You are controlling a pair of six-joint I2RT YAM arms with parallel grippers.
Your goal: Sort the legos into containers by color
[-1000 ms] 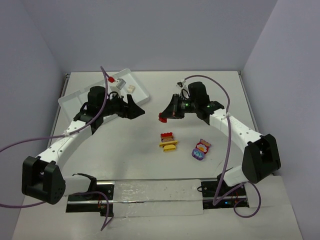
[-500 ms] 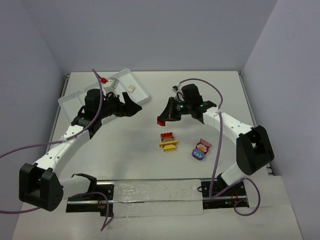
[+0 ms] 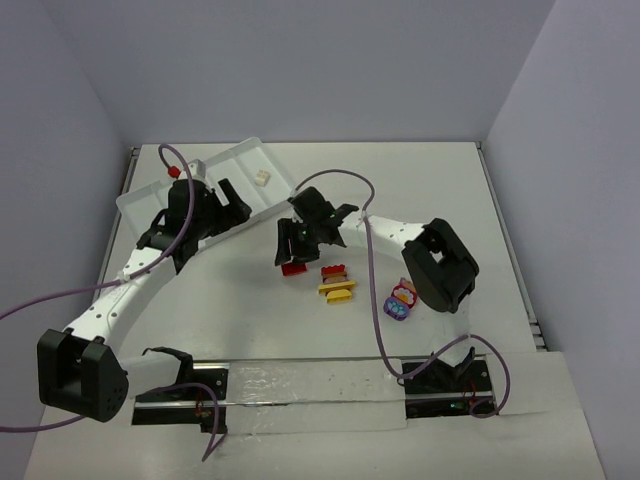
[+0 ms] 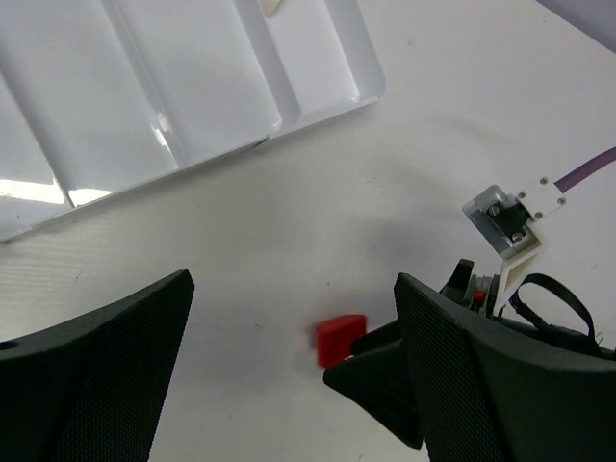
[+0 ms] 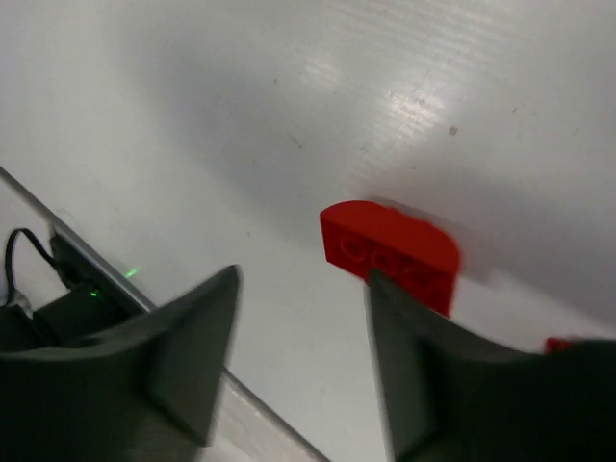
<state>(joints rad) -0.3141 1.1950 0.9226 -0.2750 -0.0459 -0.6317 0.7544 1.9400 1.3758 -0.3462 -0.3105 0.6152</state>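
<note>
A red lego lies on the table just past the tips of my right gripper, whose jaws stand open; the brick is against the right fingertip, not between the fingers. My left gripper hovers open and empty at the near edge of the white compartment tray. One white brick lies in a tray compartment. A red, brown and yellow cluster and a purple, pink and white cluster sit on the table right of centre.
The right arm's elbow reaches across the table above the purple cluster. Purple cables loop over both arms. Walls close the table at the back and sides.
My right arm swung left and down with the red brick, then its jaws opened and the brick now lies on the table. My left gripper drew back toward the tray.
</note>
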